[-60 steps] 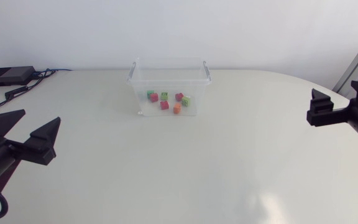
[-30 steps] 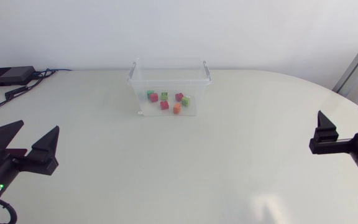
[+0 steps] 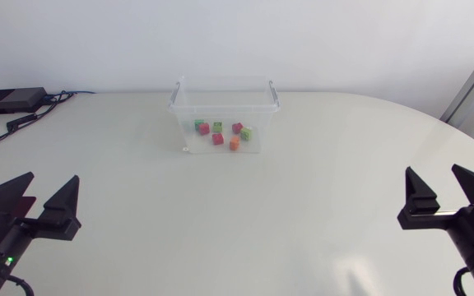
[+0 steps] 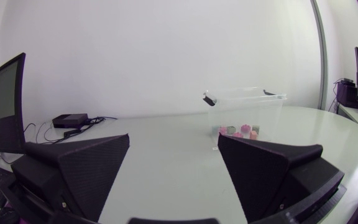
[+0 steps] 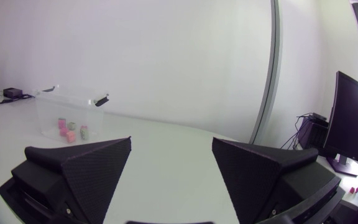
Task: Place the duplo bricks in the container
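Note:
The clear plastic container (image 3: 225, 105) stands at the back middle of the table with several red, green and orange duplo bricks (image 3: 218, 138) lying inside it. My left gripper (image 3: 53, 177) is open and empty at the near left, far from the container. My right gripper (image 3: 432, 171) is open and empty at the near right. In the left wrist view the container (image 4: 241, 94) and its bricks (image 4: 238, 130) lie well ahead of the open gripper (image 4: 174, 140). In the right wrist view the container (image 5: 67, 99) with bricks (image 5: 71, 132) is far ahead, off to one side of the open gripper (image 5: 171, 142).
A black box (image 3: 11, 100) with cables sits at the back left corner. A small white bit (image 3: 186, 150) lies by the container's front left corner. The pale table (image 3: 245, 214) stretches wide between both grippers and the container.
Both arms have drawn back toward the near edge of the table, the right one further. Both grippers stay empty. The container and bricks have not moved.

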Controlling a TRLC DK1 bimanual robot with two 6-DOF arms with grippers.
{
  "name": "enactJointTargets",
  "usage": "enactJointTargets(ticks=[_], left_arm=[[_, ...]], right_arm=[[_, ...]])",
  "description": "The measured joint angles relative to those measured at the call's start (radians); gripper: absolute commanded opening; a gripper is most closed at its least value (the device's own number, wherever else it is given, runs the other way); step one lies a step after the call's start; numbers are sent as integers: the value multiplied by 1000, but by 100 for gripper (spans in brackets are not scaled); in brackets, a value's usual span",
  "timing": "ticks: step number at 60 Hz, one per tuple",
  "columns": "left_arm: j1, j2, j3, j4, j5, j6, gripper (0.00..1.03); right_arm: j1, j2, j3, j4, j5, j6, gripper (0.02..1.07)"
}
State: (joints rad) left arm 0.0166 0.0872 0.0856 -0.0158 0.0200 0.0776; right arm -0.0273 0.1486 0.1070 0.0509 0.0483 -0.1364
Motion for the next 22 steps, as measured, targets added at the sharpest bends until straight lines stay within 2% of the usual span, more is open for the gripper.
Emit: enactJointTargets(ticks=[22], left_arm=[[-10,-80,-63,0,-11,-52,100]], right_arm=[[20,-140,-87,-48,-45,107,96]])
